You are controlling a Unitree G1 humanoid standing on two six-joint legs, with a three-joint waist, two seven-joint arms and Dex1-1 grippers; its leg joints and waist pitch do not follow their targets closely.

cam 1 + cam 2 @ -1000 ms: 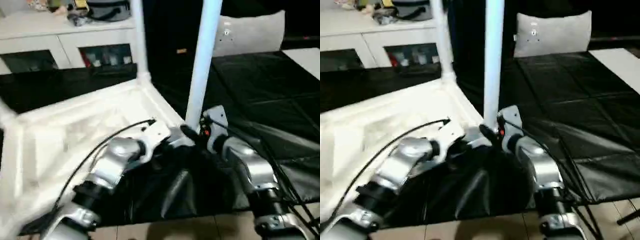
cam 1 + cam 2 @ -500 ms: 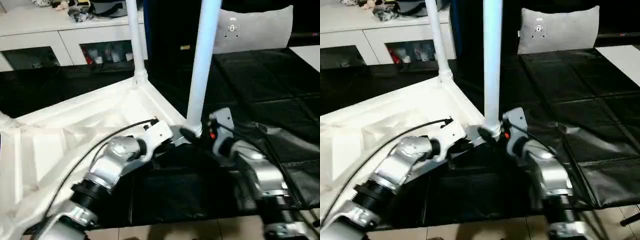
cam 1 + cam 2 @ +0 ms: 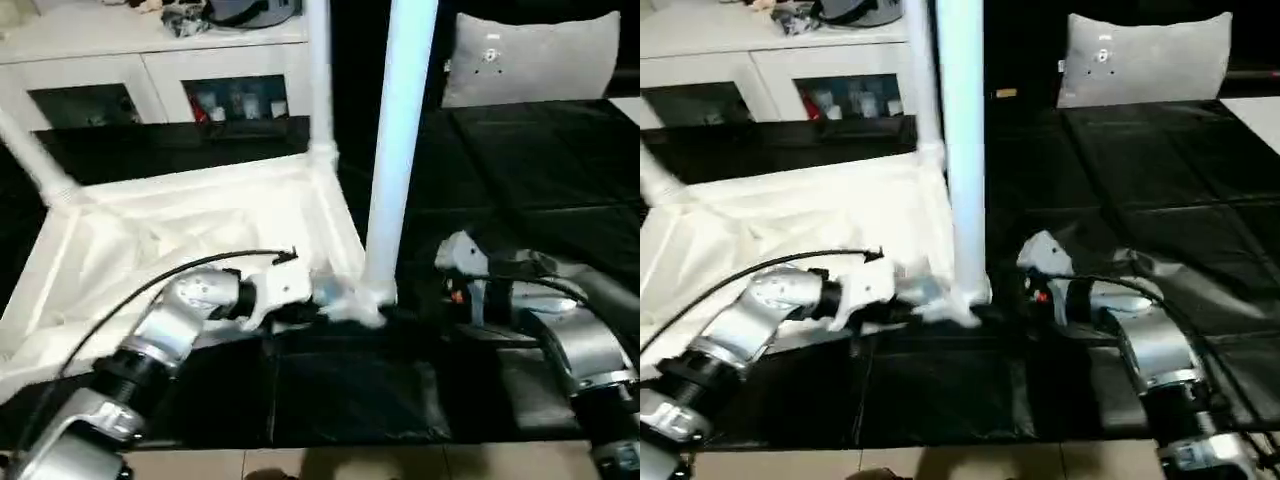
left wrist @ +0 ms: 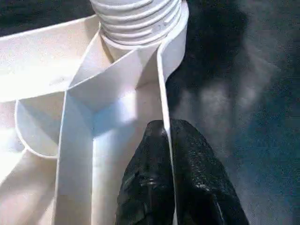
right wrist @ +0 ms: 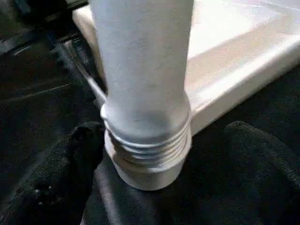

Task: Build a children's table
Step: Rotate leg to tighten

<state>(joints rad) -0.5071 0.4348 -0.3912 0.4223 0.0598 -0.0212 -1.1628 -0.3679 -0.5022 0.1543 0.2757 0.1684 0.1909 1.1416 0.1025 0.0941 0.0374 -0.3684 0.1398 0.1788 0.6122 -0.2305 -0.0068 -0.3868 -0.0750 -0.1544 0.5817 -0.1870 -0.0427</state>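
- The white plastic rectangular tabletop point(image 3: 190, 215) lies upside down, ribbed underside up, on the black mat point(image 3: 520, 180), with three white tubular legs rising from its corners.
- The nearest white tubular leg point(image 3: 400, 140) stands at the tabletop's near corner on the robot's right. Its threaded foot point(image 5: 147, 150) sits in the round corner socket point(image 4: 140, 21), a few thread turns still showing above the socket.
- The left gripper point(image 4: 168, 136) has its jaws pressed together on the thin raised rim point(image 4: 164, 84) just beside that socket, pinning the tabletop.
- The right gripper point(image 5: 161, 154) stands with jaws spread wide, one black finger point(image 5: 77, 154) on each side of the leg's foot, neither seeming to press on it.
- Judged step: screwing this leg home. To do it well, the spread jaws should close low on the smooth tube just above the thread, square to the leg, then turn it while the left pinch keeps the corner from spinning or lifting.
- Risk: the leg appears only partly seated; a sideways push could tip it or cross the thread, so keep it upright and turn gently.
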